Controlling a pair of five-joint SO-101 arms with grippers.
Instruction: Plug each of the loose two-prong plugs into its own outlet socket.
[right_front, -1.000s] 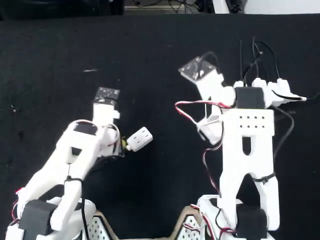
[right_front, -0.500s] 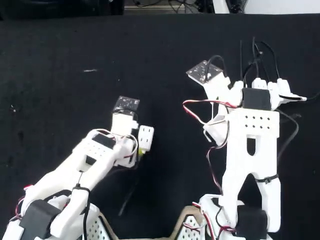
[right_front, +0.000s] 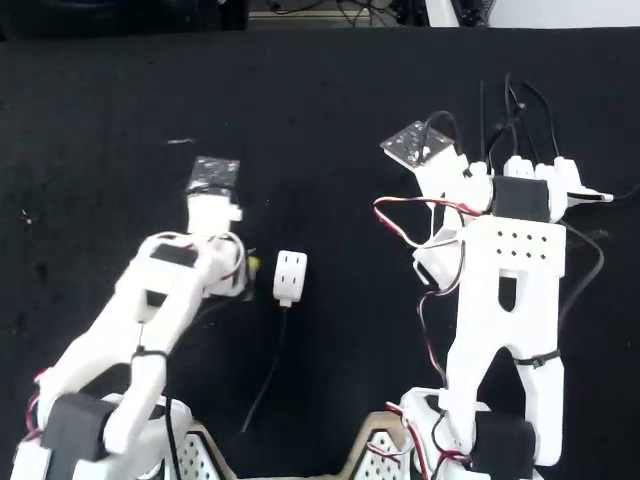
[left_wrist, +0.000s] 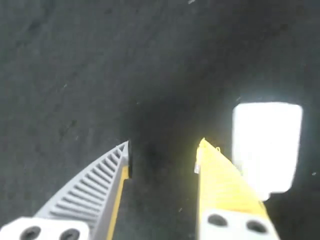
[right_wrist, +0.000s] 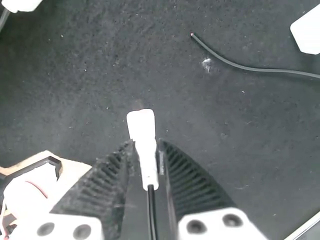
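Left gripper (left_wrist: 164, 147) has backed off from the outlet socket (right_front: 289, 275) since half a second ago. Its jaws are now spread with nothing between them, and the socket lies flat on the black table (right_front: 120, 100), just outside its yellow finger.

The socket's long axis runs roughly parallel to that gripper's fingers, and its cord (right_front: 268, 370) trails back toward the arm bases. The slotted face looks like it's pointing up.

Right gripper (right_wrist: 145, 145) is pinching a white plug (right_wrist: 141, 125). The plug body sticks straight out past the fingertips, with its black wire running back between the jaws; I can't make out the prongs.

From that gripper the socket sits well apart, off toward the left arm's side. So the left gripper is closer, but I'd guess the right one has to carry the plug across and tip its nose down onto that face.
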